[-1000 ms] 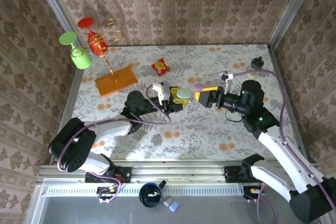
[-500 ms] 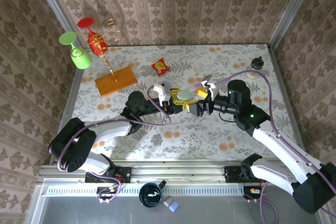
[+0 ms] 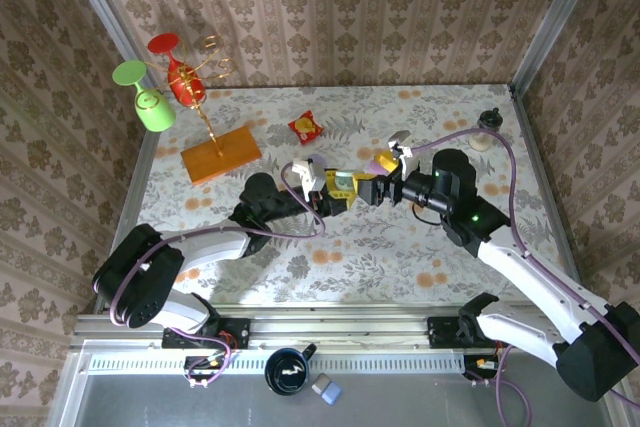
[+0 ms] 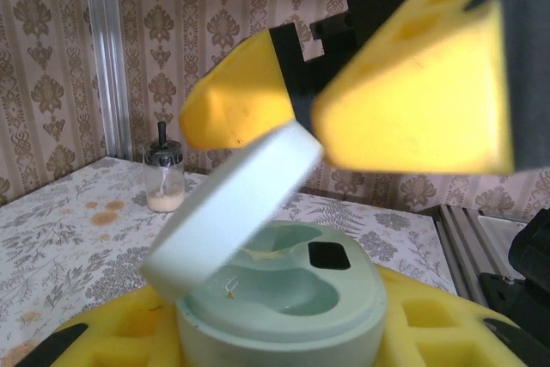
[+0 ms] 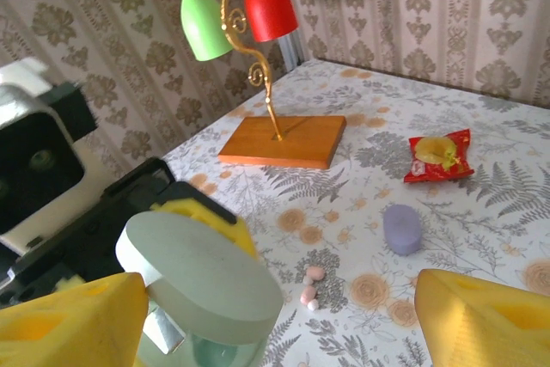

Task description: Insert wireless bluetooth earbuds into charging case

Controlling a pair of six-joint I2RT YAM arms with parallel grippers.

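Observation:
My left gripper [image 3: 335, 188] [image 4: 284, 337] is shut on the mint-green charging case [image 4: 296, 298], held above the table's middle. The case's lid [image 4: 230, 212] [image 5: 202, 277] stands half raised, and both sockets inside look empty. My right gripper [image 3: 371, 185] [image 5: 279, 333] is open. Its yellow fingers [image 4: 412, 100] hang over and on either side of the lid. Two small pink wireless bluetooth earbuds [image 5: 309, 285] lie together on the tablecloth beyond the case.
A lilac pebble case [image 5: 401, 228] [image 3: 377, 164] lies near the buds. A red snack packet [image 3: 306, 127] [image 5: 438, 154] sits farther back. At back left stands a wooden base [image 3: 220, 154] with hanging glasses. A small jar [image 3: 488, 120] [image 4: 163, 178] is at back right.
My right gripper has swung left and now hangs over the case held by my left gripper. The left arm has stayed still.

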